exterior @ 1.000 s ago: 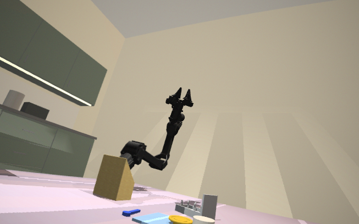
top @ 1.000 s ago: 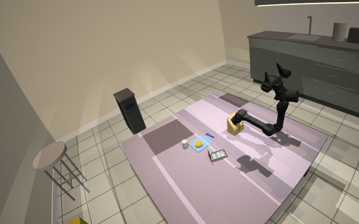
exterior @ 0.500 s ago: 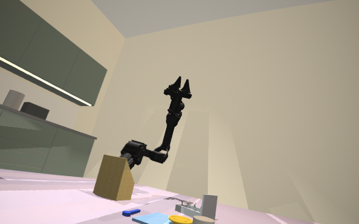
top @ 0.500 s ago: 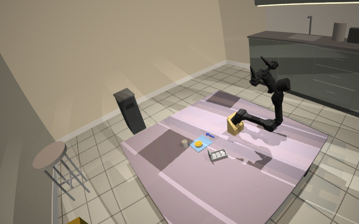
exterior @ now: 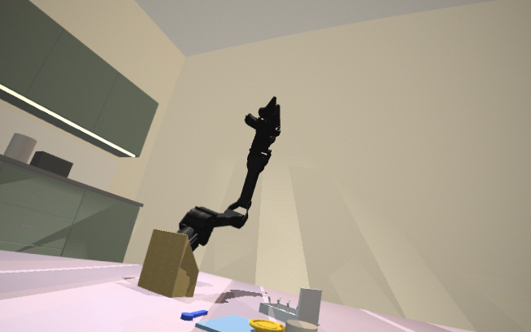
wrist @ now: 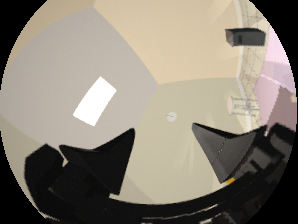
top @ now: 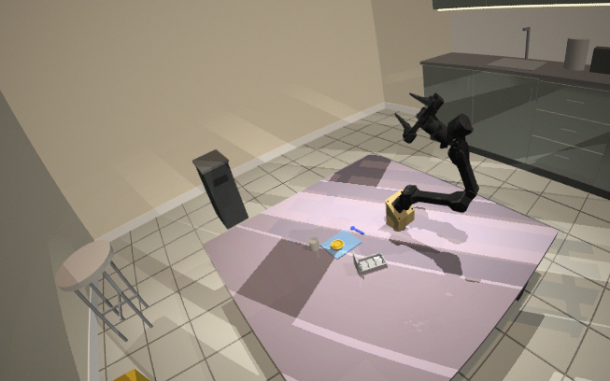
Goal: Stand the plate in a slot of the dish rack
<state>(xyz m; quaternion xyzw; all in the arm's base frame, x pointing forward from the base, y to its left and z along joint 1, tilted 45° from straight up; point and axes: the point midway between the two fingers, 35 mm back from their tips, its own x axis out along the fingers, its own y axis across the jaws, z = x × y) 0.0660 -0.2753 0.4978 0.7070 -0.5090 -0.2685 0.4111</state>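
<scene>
The yellow plate [top: 336, 245] [exterior: 266, 325] lies flat on a light blue mat [top: 351, 241] [exterior: 222, 323]. The pale grey dish rack [top: 373, 270] [exterior: 310, 305] stands on the table beside the mat, with short rails inside and a tall panel at one end. Its slots are empty. My gripper [top: 403, 103] [exterior: 276, 102] [wrist: 164, 129] is open and empty, raised high above the table and far from the plate and rack. Its fingers point up and away from them. The wrist view shows neither plate nor rack.
A beige cup [top: 314, 245] [exterior: 301, 325] stands just beyond the mat's edge. A blue spoon-like object [top: 357, 230] [exterior: 193, 315] lies on the table between the mat and the arm's tan base block [top: 399, 218] [exterior: 164, 264].
</scene>
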